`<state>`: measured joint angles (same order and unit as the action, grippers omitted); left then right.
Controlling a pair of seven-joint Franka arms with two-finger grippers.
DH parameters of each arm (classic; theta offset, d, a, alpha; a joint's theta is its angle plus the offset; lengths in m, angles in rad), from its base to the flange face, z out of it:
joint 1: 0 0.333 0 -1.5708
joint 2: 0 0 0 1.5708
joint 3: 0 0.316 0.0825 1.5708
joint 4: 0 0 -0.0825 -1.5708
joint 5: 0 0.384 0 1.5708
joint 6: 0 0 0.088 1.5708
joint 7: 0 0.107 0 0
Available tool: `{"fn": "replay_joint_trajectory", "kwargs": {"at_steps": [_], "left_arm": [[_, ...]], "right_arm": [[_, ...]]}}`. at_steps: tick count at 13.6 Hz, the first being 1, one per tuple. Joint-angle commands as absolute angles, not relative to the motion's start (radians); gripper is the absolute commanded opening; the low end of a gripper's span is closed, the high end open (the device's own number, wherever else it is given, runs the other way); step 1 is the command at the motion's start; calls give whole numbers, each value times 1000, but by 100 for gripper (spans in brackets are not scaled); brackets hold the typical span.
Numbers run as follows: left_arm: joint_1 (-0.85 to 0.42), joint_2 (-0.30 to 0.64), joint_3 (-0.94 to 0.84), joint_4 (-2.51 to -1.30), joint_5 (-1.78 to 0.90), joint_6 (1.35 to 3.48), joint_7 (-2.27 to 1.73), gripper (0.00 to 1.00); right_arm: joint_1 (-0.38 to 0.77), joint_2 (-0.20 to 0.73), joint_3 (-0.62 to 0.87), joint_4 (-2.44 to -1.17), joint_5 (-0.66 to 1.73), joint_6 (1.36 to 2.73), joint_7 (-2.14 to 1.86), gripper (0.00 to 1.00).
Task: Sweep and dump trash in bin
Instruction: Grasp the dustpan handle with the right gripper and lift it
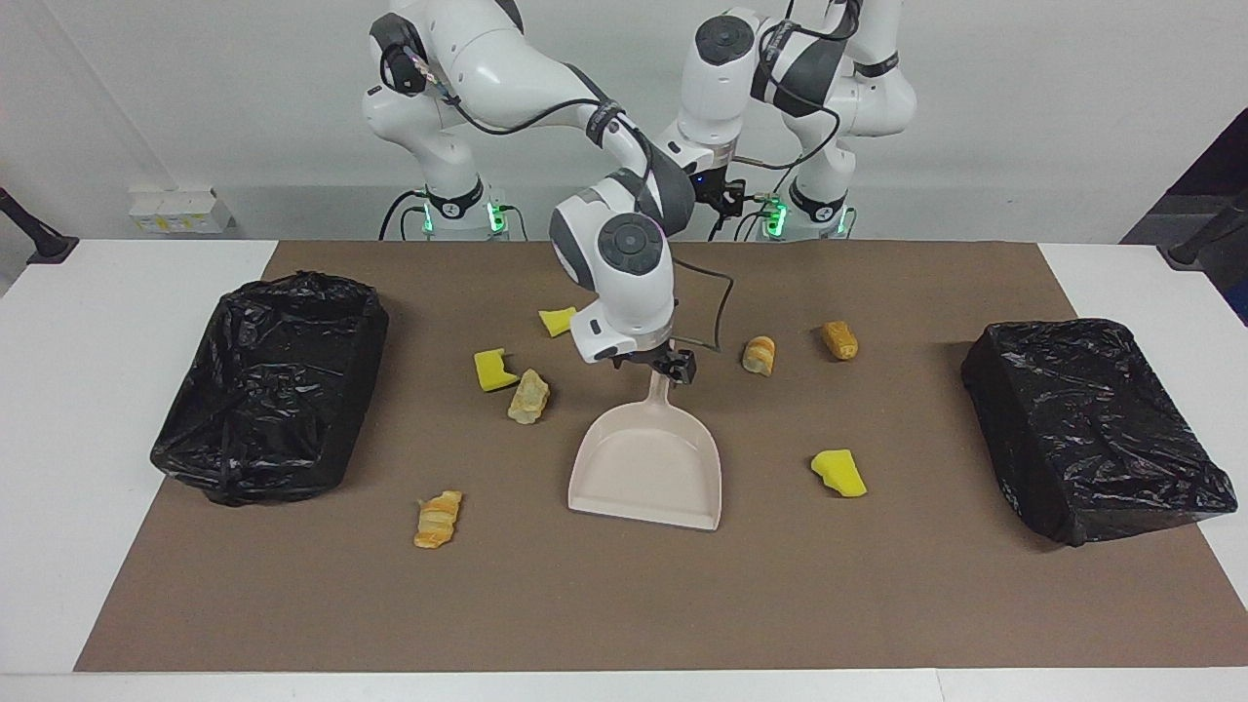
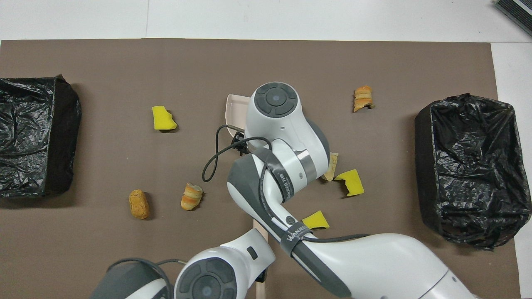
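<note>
Lying across the brown mat: 7 trash scraps (image 1: 527,397).

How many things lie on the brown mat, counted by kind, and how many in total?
Bright yellow sponge chunks: 3
Tan-orange bread-like pieces: 4
Beige plastic dustpan: 1
Beige brush, mostly hidden by the arms: 1
Bins lined with black plastic bags: 2
Total: 11
</note>
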<state>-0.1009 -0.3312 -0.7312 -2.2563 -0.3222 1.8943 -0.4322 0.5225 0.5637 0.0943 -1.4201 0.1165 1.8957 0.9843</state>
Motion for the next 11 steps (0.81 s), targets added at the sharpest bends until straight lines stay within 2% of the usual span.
{"fn": "replay_joint_trajectory", "kwargs": {"at_steps": [1, 2, 5, 6, 9, 10, 11], "left_arm": [[-104, -348, -800, -2370, -371, 2033, -471, 100], [-103, -342, -843, -2397, -397, 2089, -491, 100], [-103, -267, -897, -2431, -408, 2209, -546, 100], [-103, -250, -902, -2434, -410, 2218, -555, 100], [-104, -245, -920, -2454, -408, 2217, -610, 100], [-104, -244, -929, -2457, -410, 2218, -612, 90], [-103, -244, -931, -2460, -410, 2215, -611, 83]], "right_arm": [[560, 578, 91, -1416, 112, 1936, 1008, 100], [558, 575, 91, -1422, 107, 1940, 1011, 95], [557, 572, 92, -1428, 72, 1936, 1000, 58], [557, 572, 92, -1445, 69, 1943, 996, 49], [558, 551, 92, -1496, 57, 1945, 959, 48], [558, 551, 92, -1494, 49, 1945, 957, 34], [557, 552, 92, -1483, 49, 1934, 957, 9]]}}
